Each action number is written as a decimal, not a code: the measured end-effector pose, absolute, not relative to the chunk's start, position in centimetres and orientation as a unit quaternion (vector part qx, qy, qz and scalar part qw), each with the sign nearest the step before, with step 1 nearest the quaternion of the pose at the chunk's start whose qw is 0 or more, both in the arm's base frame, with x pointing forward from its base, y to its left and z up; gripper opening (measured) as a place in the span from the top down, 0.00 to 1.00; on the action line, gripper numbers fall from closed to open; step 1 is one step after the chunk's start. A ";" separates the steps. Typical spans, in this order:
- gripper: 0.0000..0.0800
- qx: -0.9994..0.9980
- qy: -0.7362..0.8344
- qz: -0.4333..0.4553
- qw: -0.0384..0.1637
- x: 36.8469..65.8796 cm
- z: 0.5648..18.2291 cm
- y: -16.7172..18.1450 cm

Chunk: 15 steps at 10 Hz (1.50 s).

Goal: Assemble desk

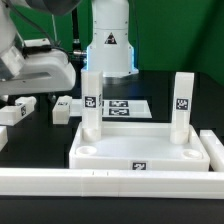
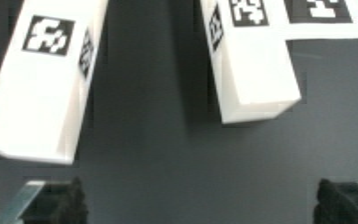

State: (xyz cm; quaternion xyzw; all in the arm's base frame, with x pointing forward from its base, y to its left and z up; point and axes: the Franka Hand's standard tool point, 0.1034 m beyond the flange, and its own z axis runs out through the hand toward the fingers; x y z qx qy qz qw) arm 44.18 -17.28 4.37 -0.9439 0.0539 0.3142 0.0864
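The white desk slab lies flat in the middle of the table. Two square legs stand upright in its far corner sockets, one on the exterior view's left and one on its right. Two more tagged legs lie loose on the dark table, further to the exterior view's left. The wrist view shows them as a long leg and a shorter-looking one. My gripper hangs above the table near them, open, with nothing between its fingers.
The marker board lies behind the slab. Long white border rails run along the front and the exterior view's right. The arm's grey hand is at the upper left, and the robot base stands at the back.
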 end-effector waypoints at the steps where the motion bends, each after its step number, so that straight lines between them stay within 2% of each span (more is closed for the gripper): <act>1: 0.19 -0.945 0.046 0.312 0.084 44.6 4.5 -16.7; 5: 0.19 -0.938 0.051 0.332 0.090 44.3 4.5 -16.6; 6: 0.19 -0.920 0.052 0.376 0.101 43.9 4.6 -16.3; 8: 0.19 -0.899 0.050 0.421 0.110 43.8 4.3 -16.0; 15: 0.19 -0.898 0.057 0.424 0.106 44.0 3.9 -16.1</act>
